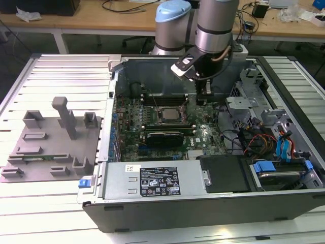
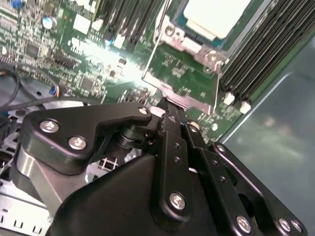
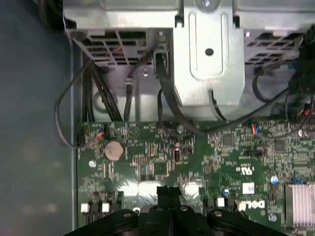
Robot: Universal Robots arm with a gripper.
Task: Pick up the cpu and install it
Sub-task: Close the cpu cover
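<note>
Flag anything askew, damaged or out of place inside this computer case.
Nothing stands out. The cpu lies flat and square in its socket, and the hand hangs over the green board beside it.

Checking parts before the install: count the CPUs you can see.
1. In the second wrist view, the cpu sits pale side up within the metal socket frame on the green motherboard. No other can be seen under the arm.

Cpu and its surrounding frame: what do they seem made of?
Small flat square pale cpu: likely metal, with a matte, evenly silver-white top. Thin grey socket frame: seemingly bare steel, shiny edges with screw heads.
</note>
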